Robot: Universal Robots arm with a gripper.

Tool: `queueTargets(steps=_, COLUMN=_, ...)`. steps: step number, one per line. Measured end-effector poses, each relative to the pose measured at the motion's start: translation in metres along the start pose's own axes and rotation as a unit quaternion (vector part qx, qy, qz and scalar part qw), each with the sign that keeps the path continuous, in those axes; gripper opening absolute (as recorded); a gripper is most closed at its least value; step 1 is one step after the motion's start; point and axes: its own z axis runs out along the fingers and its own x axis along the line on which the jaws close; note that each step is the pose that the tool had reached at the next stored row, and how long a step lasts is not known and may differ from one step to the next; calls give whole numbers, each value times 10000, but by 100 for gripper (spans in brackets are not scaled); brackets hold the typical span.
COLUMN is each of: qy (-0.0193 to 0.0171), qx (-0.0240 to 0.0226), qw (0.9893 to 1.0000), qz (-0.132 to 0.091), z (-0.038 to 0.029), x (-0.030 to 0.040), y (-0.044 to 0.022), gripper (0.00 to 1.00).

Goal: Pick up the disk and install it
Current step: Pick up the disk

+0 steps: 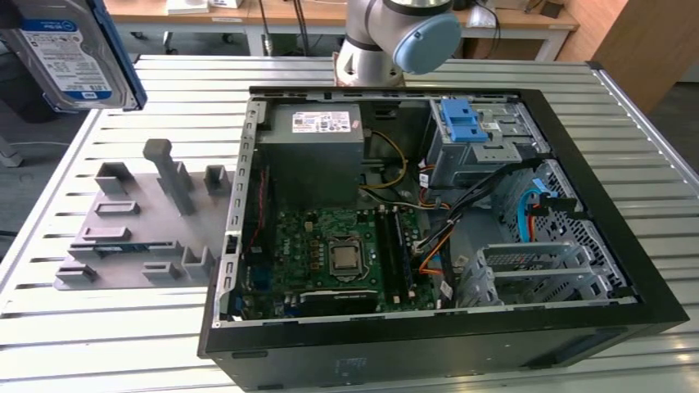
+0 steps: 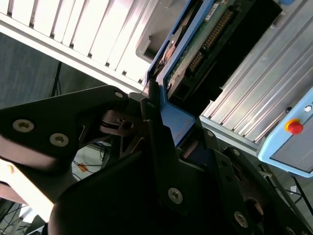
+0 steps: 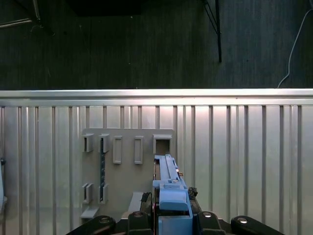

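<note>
Disk [image 1: 71, 57] hanging well above the worktop [image 1: 142, 344] at the exterior view's left, its top and one side cut off by the frame edge.
End effector [image 2: 178, 117] is pinching the disk's blue carrier frame between black fingers [image 2: 159, 142], holding it edge-on over the grey slotted fixture [image 3: 127, 161]; the arm's base joint [image 1: 399, 37] is standing behind the open computer case [image 1: 437, 213].

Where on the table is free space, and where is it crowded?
The slatted table is bare between the grey fixture and its near edge, and along the computer case on the exterior view's right. Inside the case is crowded.
</note>
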Motion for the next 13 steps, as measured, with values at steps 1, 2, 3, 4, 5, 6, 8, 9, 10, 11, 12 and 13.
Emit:
queueTargets(steps=1, qy=0, qx=0, qw=10000, qz=0, z=-16, x=0, y=0, gripper=37)
queueTargets(steps=2, qy=0, qx=0, qw=10000, qz=0, z=-31, x=0, y=0, gripper=37)
queueTargets(steps=3, qy=0, qx=0, qw=10000, qz=0, z=-44, x=1, y=0, gripper=37)
queueTargets(steps=4, qy=0, qx=0, qw=10000, qz=0, z=-56, x=1, y=-1, gripper=37)
queueTargets(steps=5, qy=0, qx=0, qw=10000, qz=0, z=-67, x=1, y=-1, gripper=37)
queueTargets(steps=6, qy=0, qx=0, qw=10000, qz=0, z=-79, x=1, y=-1, gripper=37)
queueTargets(steps=8, qy=0, qx=0, qw=10000, qz=0, z=-98, x=1, y=-1, gripper=37)
queueTargets(steps=9, qy=0, qx=1, qw=10000, qz=0, z=-107, x=1, y=-1, gripper=37)
queueTargets(steps=10, qy=0, qx=0, qw=10000, qz=0, z=-118, x=2, y=-2, gripper=37)
queueTargets(steps=11, qy=0, qx=0, qw=10000, qz=0, z=-128, x=2, y=-2, gripper=37)
queueTargets(steps=12, qy=0, qx=0, qw=10000, qz=0, z=-138, x=2, y=-2, gripper=37)
queueTargets(steps=13, qy=0, qx=0, qw=10000, qz=0, z=-149, x=2, y=-2, gripper=37)
